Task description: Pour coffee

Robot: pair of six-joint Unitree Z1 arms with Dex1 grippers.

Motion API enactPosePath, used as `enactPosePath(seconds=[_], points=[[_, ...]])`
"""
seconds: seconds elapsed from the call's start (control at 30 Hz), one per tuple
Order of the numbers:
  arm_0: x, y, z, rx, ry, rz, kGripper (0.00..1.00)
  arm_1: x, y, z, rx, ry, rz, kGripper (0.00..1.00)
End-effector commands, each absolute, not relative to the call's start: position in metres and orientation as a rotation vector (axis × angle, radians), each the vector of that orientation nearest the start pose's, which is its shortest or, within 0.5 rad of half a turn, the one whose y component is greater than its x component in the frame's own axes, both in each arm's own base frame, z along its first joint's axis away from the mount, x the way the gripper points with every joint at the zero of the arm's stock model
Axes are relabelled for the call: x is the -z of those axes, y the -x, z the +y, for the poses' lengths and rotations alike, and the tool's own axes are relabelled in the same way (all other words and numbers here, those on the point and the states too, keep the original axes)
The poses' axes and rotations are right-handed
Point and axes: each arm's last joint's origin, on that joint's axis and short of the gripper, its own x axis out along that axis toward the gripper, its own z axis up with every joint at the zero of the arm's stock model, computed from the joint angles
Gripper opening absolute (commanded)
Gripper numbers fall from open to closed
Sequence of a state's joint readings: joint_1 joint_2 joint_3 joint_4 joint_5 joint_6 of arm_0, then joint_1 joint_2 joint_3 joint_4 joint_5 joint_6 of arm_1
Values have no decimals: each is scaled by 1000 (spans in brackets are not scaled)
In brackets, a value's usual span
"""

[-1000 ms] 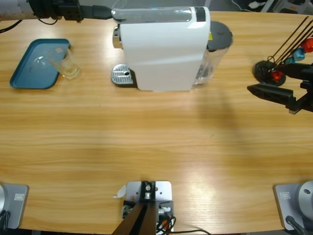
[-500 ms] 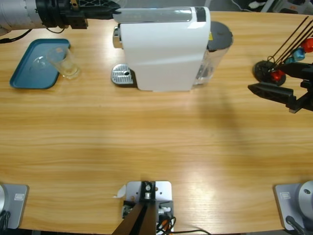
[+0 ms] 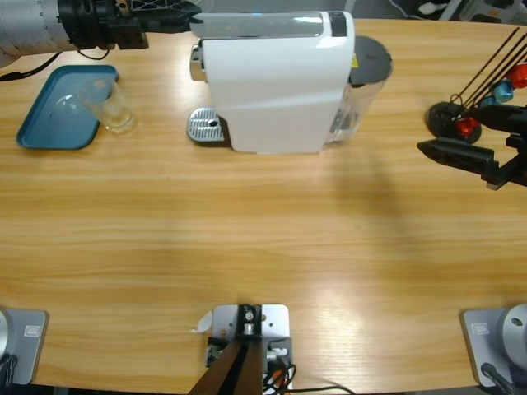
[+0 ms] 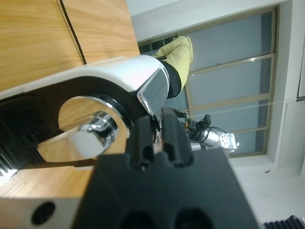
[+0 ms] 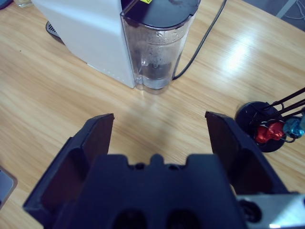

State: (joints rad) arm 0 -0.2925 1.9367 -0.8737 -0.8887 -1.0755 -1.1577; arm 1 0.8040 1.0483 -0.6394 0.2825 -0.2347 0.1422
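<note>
The white coffee machine stands at the back middle of the table, its round drip grate bare. A clear glass sits at the right edge of the blue tray, far left. My left gripper reaches in from the top left to the machine's top lever. In the left wrist view its jaws are shut, pressed up against the tip of the chrome lever. My right gripper hovers open at the right edge, holding nothing, and faces the machine's water tank.
A black capsule stand with red and blue capsules sits right by the right gripper, also seen in the right wrist view. The machine's cable trails behind the tank. A person in yellow shows in the background.
The left arm has slid right along the table's back edge until its jaws reached the machine's top lever. In the last half second it barely moved. The right arm stayed put.
</note>
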Motion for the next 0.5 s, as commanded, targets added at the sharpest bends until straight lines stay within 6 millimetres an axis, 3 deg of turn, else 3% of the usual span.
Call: enactPosePath(seconds=[0.03,0.17,0.37,0.5], points=[[-306,-318,-150,1246,972,834,0,-287,-104,91,-478,224,670,839],[-321,-312,-148,1262,972,810,0,-287,-104,90,-476,224,668,839],[-318,-312,-147,1260,968,806,0,-286,-104,90,-475,226,669,839],[-338,-298,-144,1313,899,693,0,-286,-104,90,-476,224,668,840]])
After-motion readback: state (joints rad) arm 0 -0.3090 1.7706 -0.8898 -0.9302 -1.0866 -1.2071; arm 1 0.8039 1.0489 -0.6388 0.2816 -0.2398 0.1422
